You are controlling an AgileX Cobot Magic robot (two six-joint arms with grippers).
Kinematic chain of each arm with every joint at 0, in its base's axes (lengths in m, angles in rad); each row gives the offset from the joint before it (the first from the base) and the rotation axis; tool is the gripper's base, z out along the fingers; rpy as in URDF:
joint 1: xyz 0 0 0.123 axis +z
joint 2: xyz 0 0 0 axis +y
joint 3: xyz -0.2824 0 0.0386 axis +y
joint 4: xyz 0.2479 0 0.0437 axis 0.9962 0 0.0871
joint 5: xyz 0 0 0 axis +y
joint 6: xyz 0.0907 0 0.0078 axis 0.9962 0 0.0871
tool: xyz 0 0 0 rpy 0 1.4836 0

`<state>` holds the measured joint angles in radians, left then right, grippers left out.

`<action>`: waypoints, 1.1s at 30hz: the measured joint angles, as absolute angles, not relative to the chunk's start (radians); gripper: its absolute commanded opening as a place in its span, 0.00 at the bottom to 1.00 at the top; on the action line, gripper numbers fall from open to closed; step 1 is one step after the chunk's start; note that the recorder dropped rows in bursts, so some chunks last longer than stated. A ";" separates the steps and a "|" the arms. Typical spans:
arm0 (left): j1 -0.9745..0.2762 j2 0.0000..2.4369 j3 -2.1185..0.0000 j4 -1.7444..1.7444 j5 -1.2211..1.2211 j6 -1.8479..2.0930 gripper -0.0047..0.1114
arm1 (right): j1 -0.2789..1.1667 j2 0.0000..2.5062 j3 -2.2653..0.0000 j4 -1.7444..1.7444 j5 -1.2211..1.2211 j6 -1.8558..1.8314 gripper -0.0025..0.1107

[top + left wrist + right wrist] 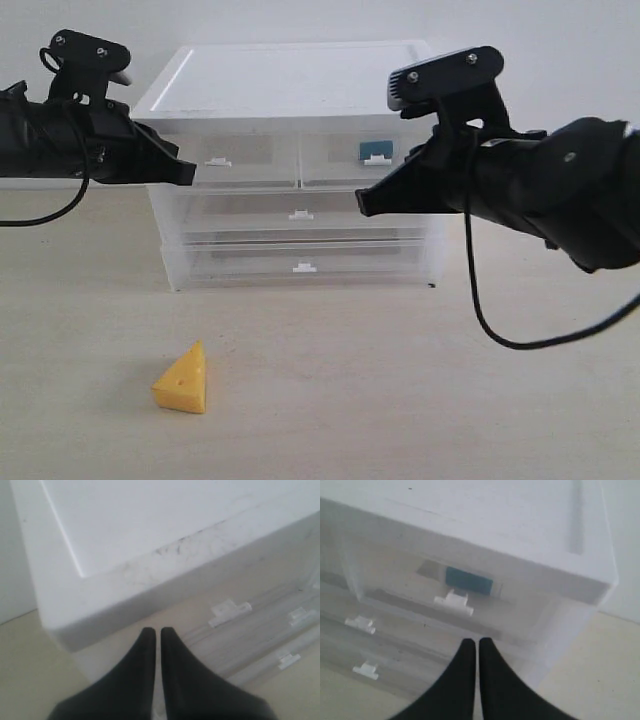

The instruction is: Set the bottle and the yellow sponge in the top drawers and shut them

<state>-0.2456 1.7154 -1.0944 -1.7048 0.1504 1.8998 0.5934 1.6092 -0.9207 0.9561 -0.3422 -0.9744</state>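
Translucent plastic drawer unit (pixel 300 70) w/ white lid sits at back of bench (pixel 420 400), approx centre in ext view. Left top drawer (pixel 228 160) and right top drawer (pixel 372 165) both look flush w/ unit front, i.e. shut. Two full-width drawers (pixel 240 225) below also flush. Teal patch behind right top drawer's front, just above its white tab handle (pixel 454 602), looks like bottle (pixel 468 580) label seen thru plastic; rest of bottle too blurry to make out. Yellow sponge (pixel 183 380) lies on bench in front of unit, toward left side, well apart from both arms and drawers, nothing touching it. Left hand (pixel 188 173) hovers at left edge of left top drawer, fingers (pixel 145 645) pressed nearly together, holding nothing. Right hand (pixel 363 203) hovers in front of unit just below right top drawer's handle, fingers (pixel 465 652) likewise narrow, tips almost touching, empty. Can't tell if either tip contacts the plastic.
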 measured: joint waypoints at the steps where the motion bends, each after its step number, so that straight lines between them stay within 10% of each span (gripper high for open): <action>1: -0.246 1.711 -1.090 -1.705 0.157 1.886 0.07 | 0.593 1.583 -0.895 0.956 -0.334 -0.967 0.02; 33: -0.246 1.509 -0.877 -1.731 0.441 1.796 0.07 | 0.591 1.427 -0.825 1.057 -0.287 -0.903 0.02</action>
<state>-0.2456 1.5087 -0.8767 -1.7306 0.4405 1.7965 0.5910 1.4274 -0.8247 1.0570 -0.2868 -0.9034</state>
